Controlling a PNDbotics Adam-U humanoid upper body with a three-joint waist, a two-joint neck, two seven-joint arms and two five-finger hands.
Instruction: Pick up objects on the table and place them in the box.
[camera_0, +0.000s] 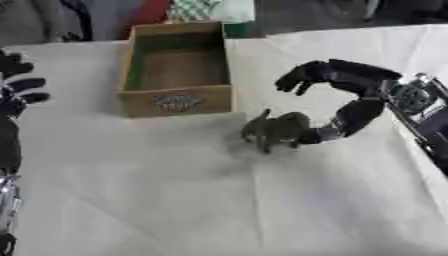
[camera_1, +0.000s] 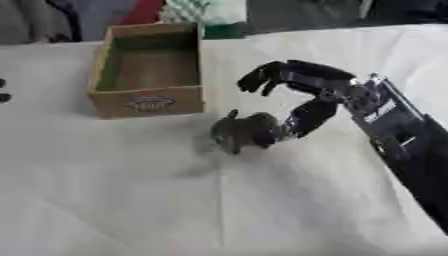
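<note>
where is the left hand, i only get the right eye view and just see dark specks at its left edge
observer: The left eye view shows the left hand at the left edge, level with the open brown cardboard box, with bare white cloth between them.
operator: is it holding anything
observer: No. Its fingers are spread and straight with nothing in them, and the black left arm runs down that edge towards the lower corner.
</note>
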